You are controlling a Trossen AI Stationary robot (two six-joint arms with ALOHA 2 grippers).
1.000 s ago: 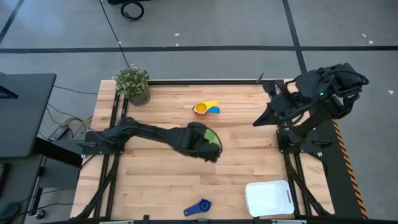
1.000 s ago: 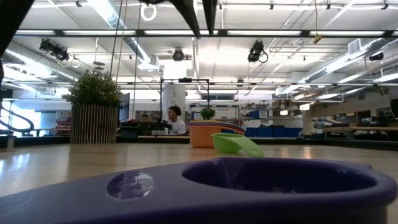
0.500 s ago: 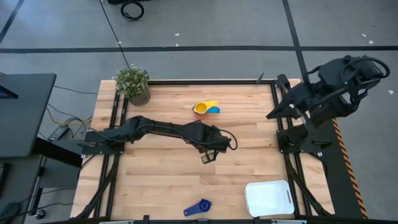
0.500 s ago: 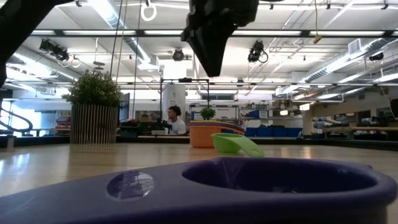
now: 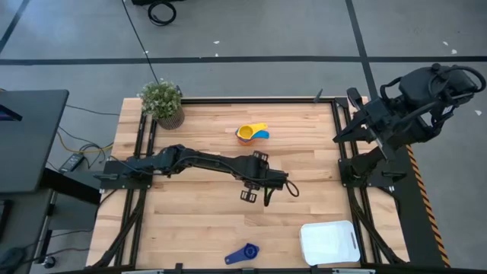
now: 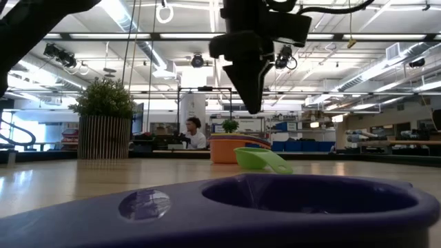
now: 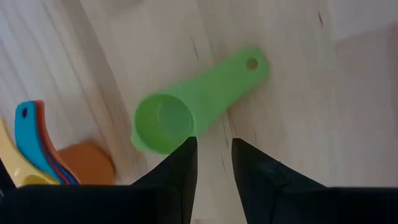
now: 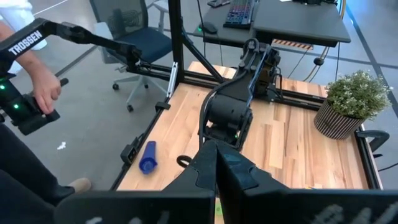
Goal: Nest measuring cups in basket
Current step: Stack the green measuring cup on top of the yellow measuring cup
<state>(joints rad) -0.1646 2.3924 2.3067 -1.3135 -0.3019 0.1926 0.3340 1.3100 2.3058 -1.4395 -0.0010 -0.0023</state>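
A green measuring cup (image 7: 163, 123) stands on the wood with its flat handle (image 7: 239, 71) pointing away from the bowl. My left gripper (image 7: 214, 171) hangs open just above it, fingers pointing down (image 6: 248, 76); in the high view the arm (image 5: 262, 181) hides the cup. A nested stack of orange, yellow and light blue cups (image 5: 251, 133) sits toward the far edge. A dark blue cup (image 5: 242, 253) lies at the near edge. The white basket (image 5: 329, 242) is at the near right corner. My right gripper (image 8: 216, 171) is shut, raised high at the right.
A potted plant (image 5: 162, 103) stands at the far left corner. Black frame rails run along the table's left and right sides. Bare wood lies between the green cup and the basket. A person's hand (image 8: 46, 93) shows beyond the table.
My left gripper has come down toward the green cup, shifted a little toward the table's right and near edges, and rolled about a quarter turn. The green cup has stayed where it was. My right arm has drawn back toward the right edge.
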